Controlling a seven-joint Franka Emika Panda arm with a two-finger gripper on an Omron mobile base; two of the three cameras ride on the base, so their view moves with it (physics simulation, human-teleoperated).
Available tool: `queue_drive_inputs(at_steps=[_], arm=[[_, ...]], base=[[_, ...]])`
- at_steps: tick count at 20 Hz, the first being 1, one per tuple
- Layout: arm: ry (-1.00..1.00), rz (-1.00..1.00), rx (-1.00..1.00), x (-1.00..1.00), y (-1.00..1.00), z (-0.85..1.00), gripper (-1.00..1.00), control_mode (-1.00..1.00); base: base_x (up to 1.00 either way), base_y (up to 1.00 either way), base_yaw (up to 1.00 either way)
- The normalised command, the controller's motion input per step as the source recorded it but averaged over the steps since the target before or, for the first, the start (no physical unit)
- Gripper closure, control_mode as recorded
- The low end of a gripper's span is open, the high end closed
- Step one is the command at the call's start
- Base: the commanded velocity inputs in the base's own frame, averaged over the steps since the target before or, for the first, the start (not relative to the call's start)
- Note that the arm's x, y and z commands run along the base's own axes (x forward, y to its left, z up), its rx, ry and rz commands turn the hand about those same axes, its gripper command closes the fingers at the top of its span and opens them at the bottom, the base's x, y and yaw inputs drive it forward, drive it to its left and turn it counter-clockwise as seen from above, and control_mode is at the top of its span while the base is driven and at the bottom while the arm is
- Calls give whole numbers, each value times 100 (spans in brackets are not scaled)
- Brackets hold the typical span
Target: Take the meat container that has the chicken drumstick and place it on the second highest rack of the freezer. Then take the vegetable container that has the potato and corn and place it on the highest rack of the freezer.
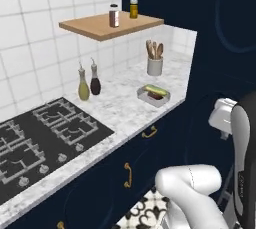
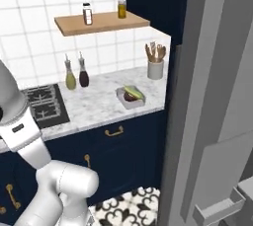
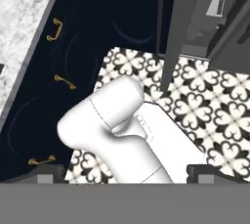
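Note:
The vegetable container [image 1: 154, 95] is a shallow grey tray near the counter's right front corner, holding the yellow-green corn [image 1: 156, 90] and the dark potato [image 2: 129, 97]. It appears again as the vegetable container [image 2: 131, 96] in the right base view. The freezer [image 2: 212, 96] stands at the right with its grey door swung open close to the camera. My gripper [image 3: 126, 173] is open, its fingertips [image 3: 51, 173] wide apart, and it points down at the patterned floor with nothing between them. The meat container and the chicken drumstick are out of view.
On the marble counter [image 1: 115, 108] are a gas hob [image 1: 45, 133], two bottles [image 1: 89, 84] and a utensil pot [image 1: 154, 65]. A wooden shelf [image 1: 107, 25] with two jars hangs above. Navy cabinets [image 2: 118, 146] with brass handles lie below.

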Motion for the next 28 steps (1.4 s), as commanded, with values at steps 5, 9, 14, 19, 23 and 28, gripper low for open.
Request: queue_drive_inputs(at_steps=[5, 9, 14, 19, 23, 28], arm=[[0, 0, 0, 0, 0, 0, -100, 100], [0, 0, 0, 0, 0, 0, -100, 100], [2, -4, 1, 20, -1, 0, -100, -100], [11, -9, 12, 100, -25, -1, -100, -100], [10, -1, 4, 100, -8, -34, -100, -100], [0, -2, -1, 100, -2, -71, -100, -100]], base=[[71, 44, -41], [84, 53, -35], [70, 3, -24], [0, 0, 0], [0, 0, 0], [0, 0, 0]])
